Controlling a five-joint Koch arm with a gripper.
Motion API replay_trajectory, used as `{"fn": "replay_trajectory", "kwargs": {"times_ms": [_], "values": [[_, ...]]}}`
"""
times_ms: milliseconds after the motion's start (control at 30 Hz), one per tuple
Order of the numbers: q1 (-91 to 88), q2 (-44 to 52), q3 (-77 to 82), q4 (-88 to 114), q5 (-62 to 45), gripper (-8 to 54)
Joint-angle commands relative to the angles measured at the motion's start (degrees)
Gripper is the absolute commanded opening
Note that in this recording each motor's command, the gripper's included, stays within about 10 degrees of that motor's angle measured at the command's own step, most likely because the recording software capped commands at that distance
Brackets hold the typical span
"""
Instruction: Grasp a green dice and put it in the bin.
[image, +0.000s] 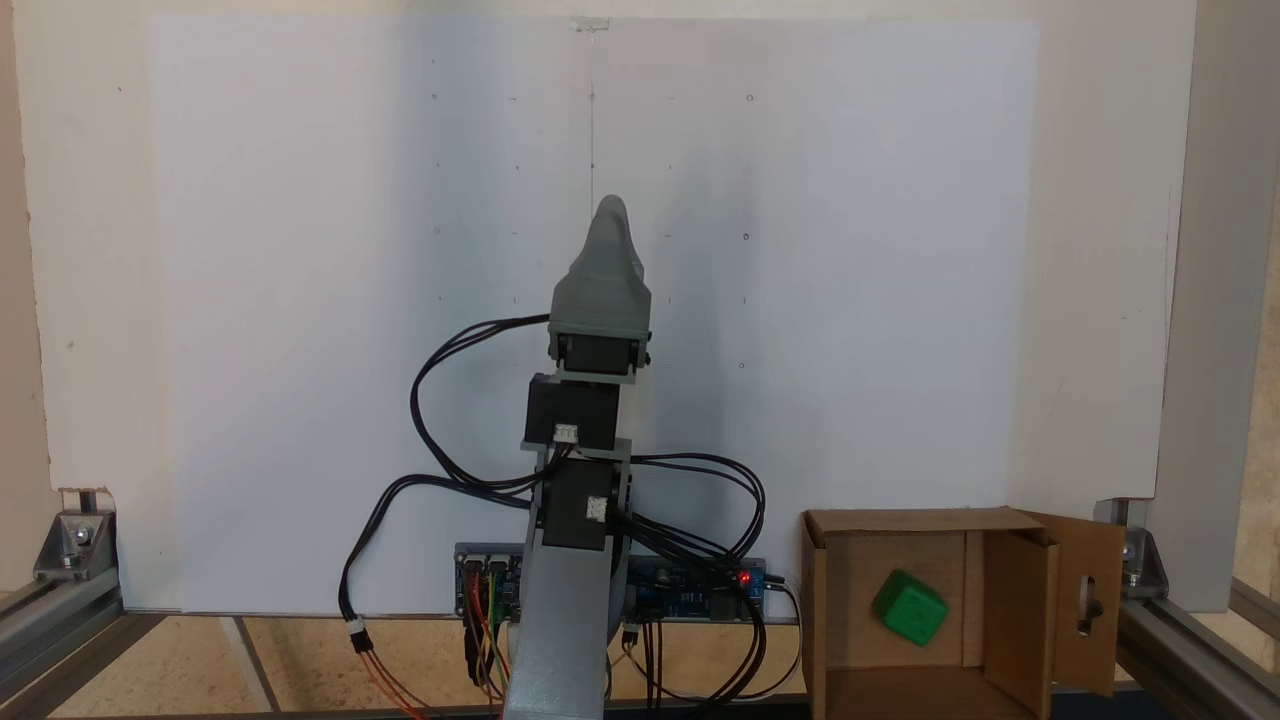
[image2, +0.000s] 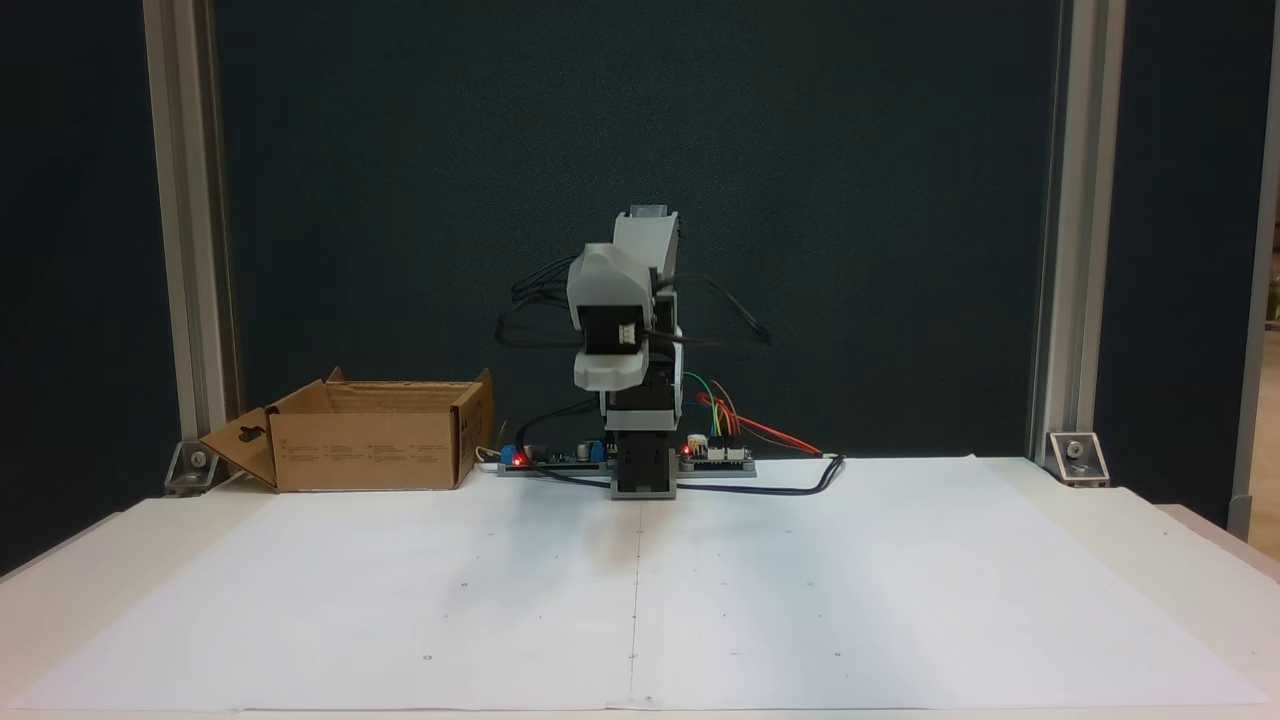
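My dice (image: 909, 608) is lying inside the bin (image: 1010, 519), so that job looks done. I have my arm out over the white sheet. My gripper (image: 612, 212) is pointing away, and it is partly open.

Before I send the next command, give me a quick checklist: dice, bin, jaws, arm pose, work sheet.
1. Green dice inside the bin: ok, it lies on the box floor.
2. Bin upright with flaps open: ok.
3. Gripper free of the dice: ok, nothing green on it.
4. Jaws open or shut: part open, though they line up one behind the other in both fixed views.
5. Arm reaching forward over the white sheet, away from the bin: ok.
6. Another dice on the white sheet: none seen, ok.
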Motion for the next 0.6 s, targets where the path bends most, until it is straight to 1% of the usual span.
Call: {"fn": "replay_trajectory", "kwargs": {"times_ms": [0, 200, 400, 567], "values": [[0.0, 6.77, 0.79, -9.56, -0.18, 43.8], [0.26, 6.77, 9.14, -22.06, -2.81, 43.8], [0.53, 6.77, 15.21, -25.93, -3.08, 43.9], [0.53, 6.77, 17.05, -27.6, -3.08, 43.9]]}}
